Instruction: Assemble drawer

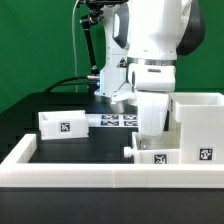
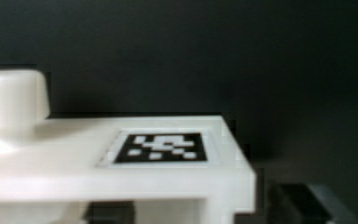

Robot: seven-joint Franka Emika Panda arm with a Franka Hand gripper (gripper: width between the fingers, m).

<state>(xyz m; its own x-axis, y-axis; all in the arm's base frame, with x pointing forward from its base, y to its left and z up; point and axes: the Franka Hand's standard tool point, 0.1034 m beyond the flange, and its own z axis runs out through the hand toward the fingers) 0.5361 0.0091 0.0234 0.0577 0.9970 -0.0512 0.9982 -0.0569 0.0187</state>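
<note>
Seen from across the black counter (image 1: 95, 148), the exterior view shows the whole drawer kit. The large cube casing (image 1: 197, 120) stands at that view's right and one small box (image 1: 60, 123) well apart at its left, while the tool (image 1: 150, 132) is lowered at the rear edge of a second small box (image 1: 168, 152) just inside the border wall (image 1: 100, 178). The wrist view shows only a tagged white face (image 2: 51, 150) close beneath, and the tool is partly open.

Bare tabletop (image 1: 100, 145) is lying open between the small box (image 1: 62, 124) on the exterior view's left and the arm (image 1: 150, 40). The big casing (image 1: 197, 122) is crowding the exterior view's right, and the low border wall (image 1: 80, 175) is fencing the near edge.
</note>
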